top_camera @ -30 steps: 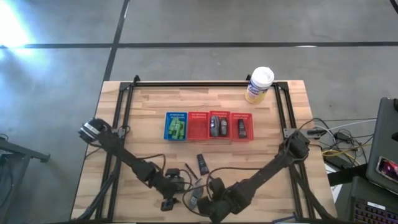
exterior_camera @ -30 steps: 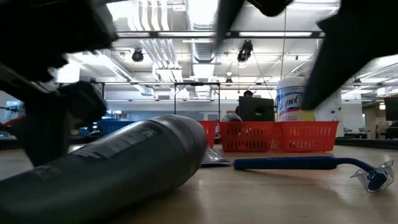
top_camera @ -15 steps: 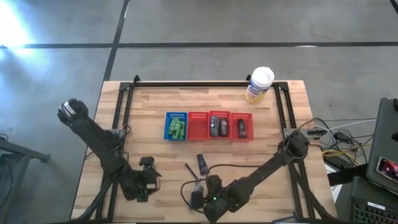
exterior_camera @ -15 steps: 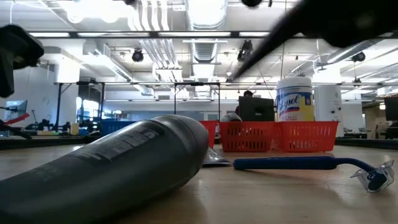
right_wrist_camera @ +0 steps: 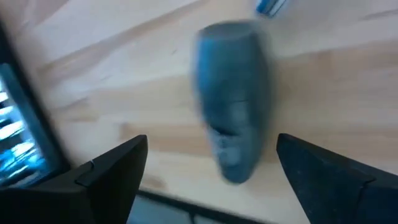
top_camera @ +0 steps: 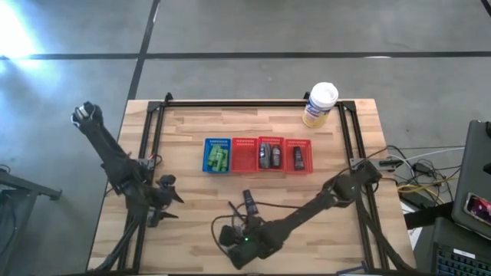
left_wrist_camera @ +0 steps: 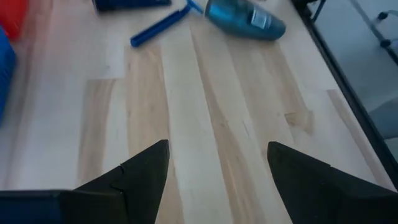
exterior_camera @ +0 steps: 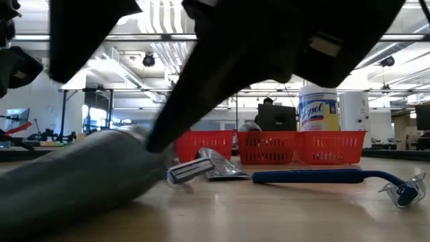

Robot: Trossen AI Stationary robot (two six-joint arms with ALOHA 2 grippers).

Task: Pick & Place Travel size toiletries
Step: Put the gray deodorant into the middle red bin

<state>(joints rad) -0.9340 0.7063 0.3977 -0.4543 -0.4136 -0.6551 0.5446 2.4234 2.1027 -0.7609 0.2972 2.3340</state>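
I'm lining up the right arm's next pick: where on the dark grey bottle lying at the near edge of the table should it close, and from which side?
Grip the grey bottle across its middle, coming straight down from above. It lies on its side on the table, so its round flanks are free. The right gripper is open above it, one finger on each side; the left gripper waits open, apart.

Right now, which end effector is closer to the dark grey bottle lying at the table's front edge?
Right. The right end effector is open directly over the dark grey bottle, fingers either side of it. The left end effector, also open, is off toward the table's left edge, well clear.
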